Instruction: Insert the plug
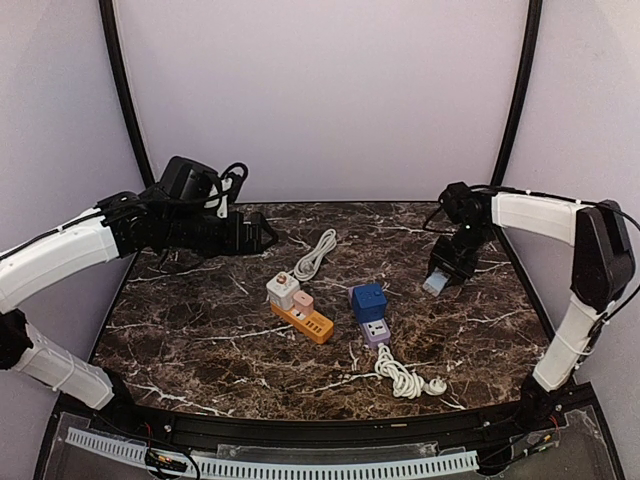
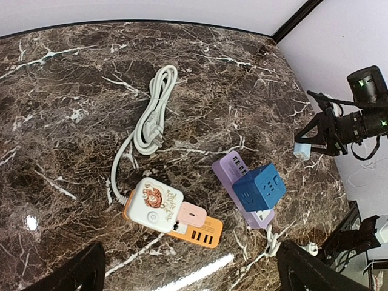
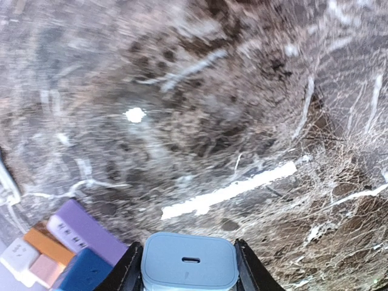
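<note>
gripping a rounded pale-blue charger point(image 3: 189, 260), right gripper point(image 1: 440, 282); left gripper point(image 1: 260, 234) splayed over glossy marble point(image 2: 73, 91).

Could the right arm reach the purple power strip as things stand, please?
Probably yes: the right gripper, shut on the pale blue charger, hangs just right of the purple power strip, with nothing between them.

A dark marble table point(image 1: 200, 330) lay under the right fingers point(image 3: 251, 270). Lilac walls point(image 1: 320, 90) stood beyond them, and what appeared to be a slotted white duct point(image 1: 330, 467) ran along the table's near edge.
</note>
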You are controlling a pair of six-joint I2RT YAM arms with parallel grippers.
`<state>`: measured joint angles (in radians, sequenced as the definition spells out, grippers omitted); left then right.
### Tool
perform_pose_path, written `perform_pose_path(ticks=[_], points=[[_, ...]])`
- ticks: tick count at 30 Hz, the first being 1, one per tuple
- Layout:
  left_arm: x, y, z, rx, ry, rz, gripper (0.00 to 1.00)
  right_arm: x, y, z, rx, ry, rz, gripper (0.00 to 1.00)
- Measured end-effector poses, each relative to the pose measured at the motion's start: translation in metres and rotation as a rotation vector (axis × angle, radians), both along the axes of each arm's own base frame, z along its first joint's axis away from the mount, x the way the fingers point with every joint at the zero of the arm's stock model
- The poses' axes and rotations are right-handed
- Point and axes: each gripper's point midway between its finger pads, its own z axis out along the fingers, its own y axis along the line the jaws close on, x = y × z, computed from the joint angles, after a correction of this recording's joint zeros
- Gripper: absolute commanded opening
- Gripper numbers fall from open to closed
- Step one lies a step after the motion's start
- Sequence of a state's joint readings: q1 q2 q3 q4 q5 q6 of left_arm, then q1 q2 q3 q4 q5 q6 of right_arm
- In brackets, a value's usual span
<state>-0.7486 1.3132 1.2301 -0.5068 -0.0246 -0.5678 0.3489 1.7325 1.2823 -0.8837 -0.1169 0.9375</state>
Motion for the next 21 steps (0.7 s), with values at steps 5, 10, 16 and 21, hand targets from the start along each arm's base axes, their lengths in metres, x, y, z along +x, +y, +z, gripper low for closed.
perform_pose_path(ticks=[5,10,16,21], points=[[0.000,-0.014,0.002,-0.044,0.009,-0.045,1.00,0.006,0.005,0.038,0.057,-0.094,-0.011,0.00],[-0.001,-0.032,0.005,-0.106,0.021,-0.099,1.00,0.008,0.014,0.070,0.122,-0.163,-0.020,0.00],[-0.009,-0.057,0.012,-0.153,0.008,-0.173,0.94,0.003,0.031,0.099,0.203,-0.211,-0.028,0.00],[-0.013,-0.080,0.020,-0.181,-0.018,-0.235,0.91,0.002,0.051,0.124,0.275,-0.247,-0.028,0.00]])
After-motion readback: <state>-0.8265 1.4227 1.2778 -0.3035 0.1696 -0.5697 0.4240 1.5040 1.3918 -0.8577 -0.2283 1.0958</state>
